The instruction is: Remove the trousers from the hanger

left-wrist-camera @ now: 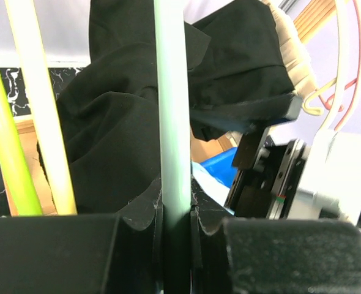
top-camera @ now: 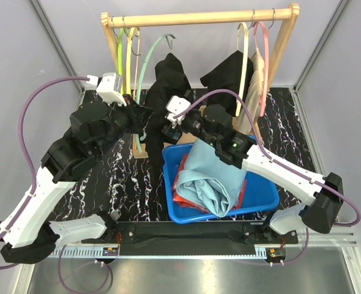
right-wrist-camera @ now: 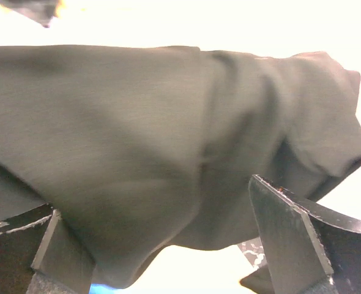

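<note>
Our left gripper (left-wrist-camera: 175,214) is closed narrow on the thin bar of the mint-green hanger (left-wrist-camera: 171,92). This hanger carries the nearer black trousers (top-camera: 168,82), just in front of the wooden rail (top-camera: 199,18). The cloth hangs off this hanger with its long axis going from the rail down toward us, and its lower end hangs down past the right gripper (right-wrist-camera: 168,239). That gripper has its jaws spread wide and holds nothing. In the right wrist view the dark fold lies across the gap between the two fingers, a little beyond them. We cannot tell whether it touches them.

So the right arm is the nearer one to the cloth, and we judge that the next move is to go forward, close on this fold and pull toward the blue bin (top-camera: 266,196). The light blue trousers (top-camera: 214,177) and the red pair (top-camera: 182,184) already lie in the bin, below the right wrist.

The room is tight on the left, where the yellow hanger (left-wrist-camera: 40,122) and the green hanger (left-wrist-camera: 3,153) stand just beside. On the right, the second black pair (top-camera: 229,73) and the beige pair (top-camera: 260,79) hang near.
</note>
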{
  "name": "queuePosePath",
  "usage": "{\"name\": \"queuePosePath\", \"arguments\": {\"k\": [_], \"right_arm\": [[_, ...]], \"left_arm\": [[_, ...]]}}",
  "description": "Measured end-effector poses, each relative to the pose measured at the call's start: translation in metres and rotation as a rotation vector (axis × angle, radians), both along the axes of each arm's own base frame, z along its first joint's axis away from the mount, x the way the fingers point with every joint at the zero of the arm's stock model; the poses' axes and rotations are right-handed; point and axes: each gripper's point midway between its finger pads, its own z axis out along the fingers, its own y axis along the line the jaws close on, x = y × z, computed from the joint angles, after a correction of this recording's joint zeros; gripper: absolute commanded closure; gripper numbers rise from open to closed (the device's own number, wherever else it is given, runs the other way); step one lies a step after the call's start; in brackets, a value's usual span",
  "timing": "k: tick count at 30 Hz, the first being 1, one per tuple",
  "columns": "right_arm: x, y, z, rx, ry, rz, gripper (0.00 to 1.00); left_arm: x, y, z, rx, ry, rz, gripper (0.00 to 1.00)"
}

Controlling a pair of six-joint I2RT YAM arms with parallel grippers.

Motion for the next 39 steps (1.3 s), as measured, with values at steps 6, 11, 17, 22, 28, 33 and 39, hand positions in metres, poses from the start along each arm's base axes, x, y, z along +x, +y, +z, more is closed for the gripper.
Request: {"name": "queuePosePath", "arguments": {"k": [6, 11, 17, 22, 28, 33, 39], "right_arm": [[0.025, -0.017, 0.018, 0.016, -0.039, -0.068, 0.02], [0.044, -0.015, 0.032, 0.035, -0.054, -0.070, 0.19], [0.047, 0.003, 0.026, 0.020, 0.019, 0.057, 0.95], [0.036, 0.001, 0.023, -0.017, 0.091, 0.151, 1.00], [0.018, -0.016, 0.070, -0.008, 0.136, 0.203, 1.00], [-0.016, -0.042, 0.172, 0.102, 0.032, 0.226, 1.00], [-0.056, -0.073, 0.251, 0.202, -0.088, 0.243, 1.00]], "left_arm": [[-0.004, -0.002, -0.002, -0.001, 0.008, -0.025, 1.00], [-0.005, -0.005, 0.002, -0.015, -0.001, -0.049, 1.00], [-0.007, -0.008, 0.003, -0.020, -0.002, -0.068, 1.00], [-0.012, -0.005, 0.000, -0.019, 0.002, -0.077, 1.00], [-0.009, 0.000, -0.002, -0.014, -0.002, -0.042, 1.00], [0.003, -0.010, -0.001, -0.028, -0.007, -0.035, 1.00], [0.019, -0.024, -0.005, -0.036, -0.003, -0.029, 1.00]]}}
